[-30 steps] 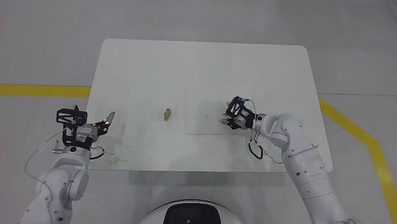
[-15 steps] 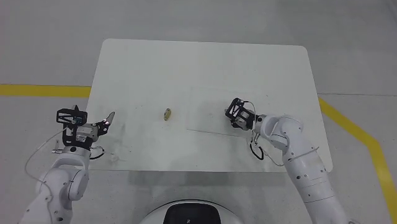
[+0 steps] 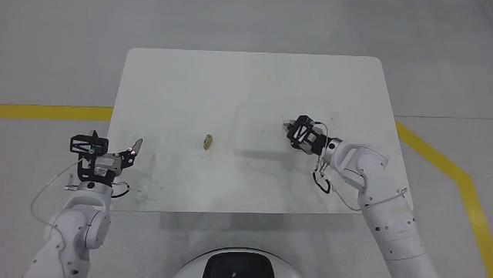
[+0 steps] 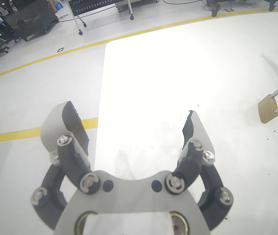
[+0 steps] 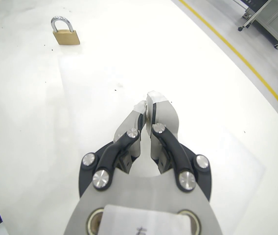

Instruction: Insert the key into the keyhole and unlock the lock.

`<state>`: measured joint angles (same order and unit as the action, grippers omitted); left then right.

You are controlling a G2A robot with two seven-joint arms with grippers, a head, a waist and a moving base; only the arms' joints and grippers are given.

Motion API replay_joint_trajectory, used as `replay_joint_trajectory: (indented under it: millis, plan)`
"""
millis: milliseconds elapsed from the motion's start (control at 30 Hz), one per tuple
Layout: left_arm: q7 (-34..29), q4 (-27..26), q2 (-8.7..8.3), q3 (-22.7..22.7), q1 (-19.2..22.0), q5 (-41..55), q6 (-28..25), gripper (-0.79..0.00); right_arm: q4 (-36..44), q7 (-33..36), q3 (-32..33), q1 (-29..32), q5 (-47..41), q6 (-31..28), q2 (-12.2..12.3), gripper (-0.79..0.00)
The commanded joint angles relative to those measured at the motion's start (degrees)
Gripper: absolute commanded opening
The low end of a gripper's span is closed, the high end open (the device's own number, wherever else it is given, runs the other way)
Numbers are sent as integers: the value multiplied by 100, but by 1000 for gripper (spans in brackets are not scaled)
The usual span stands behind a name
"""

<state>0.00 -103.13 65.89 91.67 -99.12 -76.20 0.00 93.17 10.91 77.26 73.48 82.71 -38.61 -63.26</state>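
A white desk (image 3: 254,78) with rounded corners stands on a pale floor marked with yellow lines. At the desk's left edge, near the front, is the robot's left hand (image 4: 130,113). Its two dark-padded fingers are spread wide and grip nothing. The right hand (image 5: 146,101) is over the right part of the desk. Its taped fingertips are pressed together on a thin piece of metal, the key (image 5: 148,114), which is seen edge-on and mostly hidden. The lock (image 3: 207,141), a small padlock with a brass body and a silver shackle pushed home, rests on the desk between the two hands, well apart from both.
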Motion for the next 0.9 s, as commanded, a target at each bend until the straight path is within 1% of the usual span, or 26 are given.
replay_joint_trajectory:
  millis: [0,167,333,400,467,533,867]
  plan:
    - [0,0,0,0,0,0,0,0,-28,-209,17,24,-2,38,4,-785]
    - [0,0,0,0,0,0,0,0,-197,-821,88,75,-98,-15,20,-785]
    - [0,0,0,0,0,0,0,0,-493,-2097,240,232,-580,-92,17,-785]
    - [0,0,0,0,0,0,0,0,-690,-2384,254,205,-691,-178,16,-785]
    - [0,0,0,0,0,0,0,0,-831,-2479,228,173,-710,-211,13,-785]
    - [0,0,0,0,0,0,0,0,-907,-2432,230,148,-689,-206,17,-785]
    - [0,0,0,0,0,0,0,0,-907,-2432,230,148,-689,-206,17,-785]
